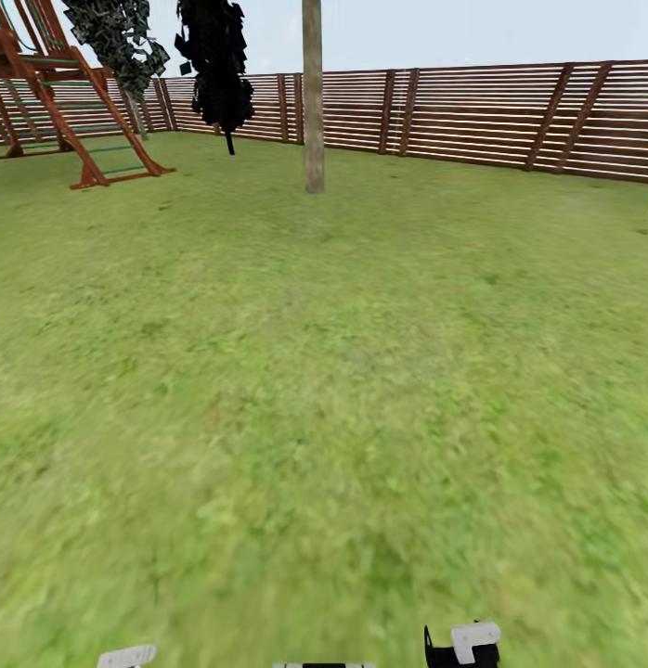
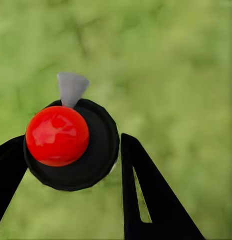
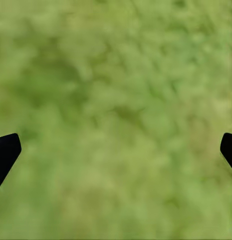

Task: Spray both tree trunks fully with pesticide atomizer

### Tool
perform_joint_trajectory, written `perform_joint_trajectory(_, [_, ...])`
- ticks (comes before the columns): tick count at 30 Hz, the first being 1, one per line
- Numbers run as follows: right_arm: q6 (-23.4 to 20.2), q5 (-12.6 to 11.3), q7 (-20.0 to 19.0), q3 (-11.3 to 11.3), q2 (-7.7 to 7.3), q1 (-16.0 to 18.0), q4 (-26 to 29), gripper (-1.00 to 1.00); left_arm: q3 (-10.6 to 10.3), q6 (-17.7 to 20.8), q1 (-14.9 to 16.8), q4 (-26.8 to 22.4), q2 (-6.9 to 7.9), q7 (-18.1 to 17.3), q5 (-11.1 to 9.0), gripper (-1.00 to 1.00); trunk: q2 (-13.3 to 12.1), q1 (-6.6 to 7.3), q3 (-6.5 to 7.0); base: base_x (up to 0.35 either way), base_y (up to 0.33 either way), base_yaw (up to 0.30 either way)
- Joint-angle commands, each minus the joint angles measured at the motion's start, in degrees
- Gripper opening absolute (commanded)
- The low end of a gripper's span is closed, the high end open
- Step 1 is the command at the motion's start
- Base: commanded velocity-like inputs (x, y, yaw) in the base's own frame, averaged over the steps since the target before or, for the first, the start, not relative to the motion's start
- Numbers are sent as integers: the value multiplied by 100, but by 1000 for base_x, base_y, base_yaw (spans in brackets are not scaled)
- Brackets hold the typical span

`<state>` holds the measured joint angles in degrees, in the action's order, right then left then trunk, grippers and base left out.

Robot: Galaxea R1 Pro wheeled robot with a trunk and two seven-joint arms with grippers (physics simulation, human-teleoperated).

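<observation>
Close in, the left gripper has its fingers pinching the pesticide atomizer, red cap up, over grass. The right gripper hangs with fingers spread wide. Open lawn runs unbroken to a tree trunk, a climbing frame far left, the fence closing everything.

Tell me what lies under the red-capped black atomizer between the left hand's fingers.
Blurred green grass lawn spreads below the black round atomizer with a red dome cap and grey nozzle. The patch directly beneath its body is covered, but it hangs clear of the ground, held between the fingers.
</observation>
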<state>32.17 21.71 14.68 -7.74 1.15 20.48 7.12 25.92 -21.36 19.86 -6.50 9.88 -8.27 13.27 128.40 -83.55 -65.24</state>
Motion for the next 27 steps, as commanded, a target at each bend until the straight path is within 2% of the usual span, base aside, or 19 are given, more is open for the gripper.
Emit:
perform_joint_trajectory(1, [0, 0, 0, 0, 0, 0, 0, 100, 1, 0, 0, 0, 3, 0, -1, -100, 0, 0, 0, 341, 0, 0])
perform_joint_trajectory(27, [0, -9, 0, 0, -3, 0, 9, 100, 2, 4, 0, 0, 6, -8, 0, -100, 0, 0, 0, 340, 0, 0])
